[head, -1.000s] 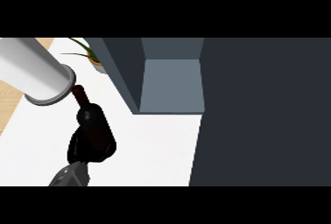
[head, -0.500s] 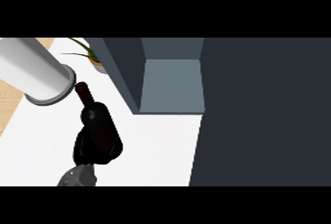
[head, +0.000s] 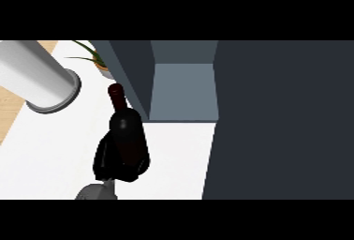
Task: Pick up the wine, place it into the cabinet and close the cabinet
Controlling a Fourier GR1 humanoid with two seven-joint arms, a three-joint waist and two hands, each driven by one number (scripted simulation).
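The cabinet [head: 183,89] is standing open, its dark door [head: 283,117] filling the view's right. On the white counter [head: 48,150], 1 hand [head: 110,159], which side cannot be told, is curling its fingers round the wine [head: 124,126], holding it just left of the opening. The bottle's long axis is pointing neck-first up the view, beside the cabinet's left wall. No label is legible. A grey cylinder [head: 38,77] is standing upper left.
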